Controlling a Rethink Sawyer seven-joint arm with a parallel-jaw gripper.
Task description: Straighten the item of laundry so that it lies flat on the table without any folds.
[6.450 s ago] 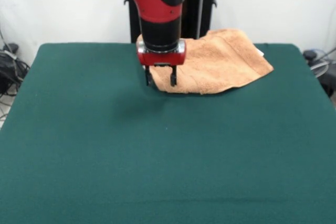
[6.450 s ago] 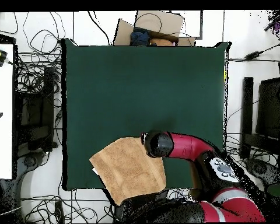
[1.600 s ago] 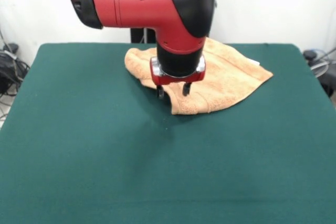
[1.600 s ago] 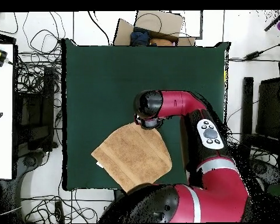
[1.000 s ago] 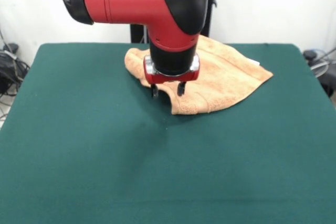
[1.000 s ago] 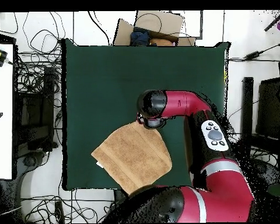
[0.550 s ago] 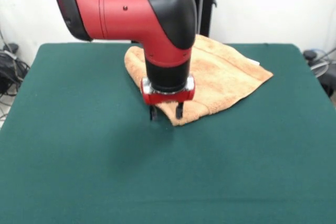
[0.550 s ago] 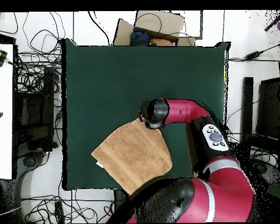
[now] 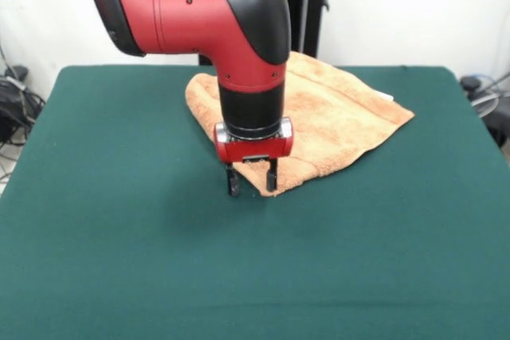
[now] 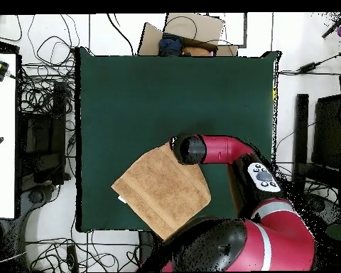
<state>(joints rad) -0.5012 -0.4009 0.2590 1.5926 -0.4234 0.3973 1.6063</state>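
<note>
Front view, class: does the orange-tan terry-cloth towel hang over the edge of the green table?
Yes: the towel's far corner reaches past the green table's back edge, with green cloth visible around the rest of it.

The red and black robot arm (image 9: 239, 45) covers the middle of the light orange-tan terry-cloth towel (image 9: 335, 121) in the front view. The black two-fingered gripper (image 9: 250, 181) is open and does not pinch the towel's near corner. Overhead, the arm's wrist hides the gripper. The dark green cloth-covered table (image 9: 119, 236) is cut off at the front view's bottom edge.
</note>
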